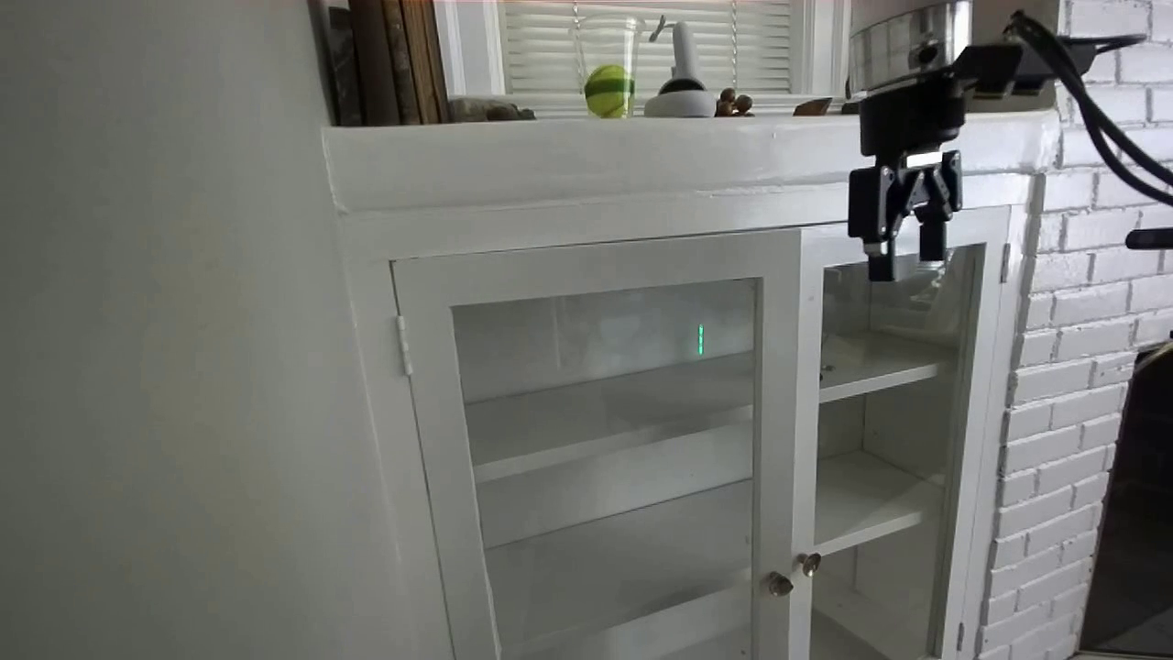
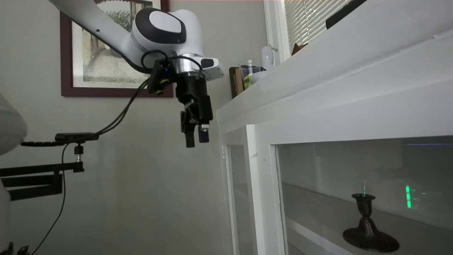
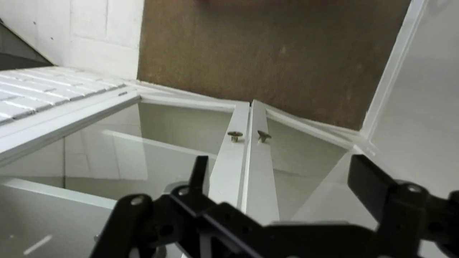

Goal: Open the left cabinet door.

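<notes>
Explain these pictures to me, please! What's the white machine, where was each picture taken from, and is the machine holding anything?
That's a jointed white robot arm. At its end hangs a black two-fingered hand; its blocky black fingers are spread apart and hold nothing.

Two pictures look on from outside the robot. The third is taken from the arm's silvery metal wrist, looking down past the fingers toward the brown floor.

The job is to open the tall, white, glass-paned left cabinet door, which has a small round metal knob. The hand isn't touching it.

On the white-painted ledge above, you can see a clear cup with a yellow-green ball showing in it, and brown upright book-like things.
</notes>
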Controlling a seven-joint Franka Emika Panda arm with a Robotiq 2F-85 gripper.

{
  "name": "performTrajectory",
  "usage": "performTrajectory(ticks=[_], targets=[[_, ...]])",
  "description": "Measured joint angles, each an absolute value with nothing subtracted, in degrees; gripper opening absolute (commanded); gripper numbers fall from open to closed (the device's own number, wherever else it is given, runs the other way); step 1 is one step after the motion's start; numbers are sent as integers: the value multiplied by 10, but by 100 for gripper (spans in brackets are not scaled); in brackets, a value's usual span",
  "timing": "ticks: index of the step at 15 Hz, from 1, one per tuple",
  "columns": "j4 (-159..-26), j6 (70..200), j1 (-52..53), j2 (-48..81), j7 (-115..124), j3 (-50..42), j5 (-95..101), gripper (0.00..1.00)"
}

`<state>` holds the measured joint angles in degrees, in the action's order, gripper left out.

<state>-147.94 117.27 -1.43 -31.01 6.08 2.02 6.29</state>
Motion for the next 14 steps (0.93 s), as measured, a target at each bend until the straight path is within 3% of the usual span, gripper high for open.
performTrajectory(ticks=[8,14], targets=[[-1591,1504,-22,-195,100,19,62,100],[-1586,1549,-26,-143,101,23,62,100]])
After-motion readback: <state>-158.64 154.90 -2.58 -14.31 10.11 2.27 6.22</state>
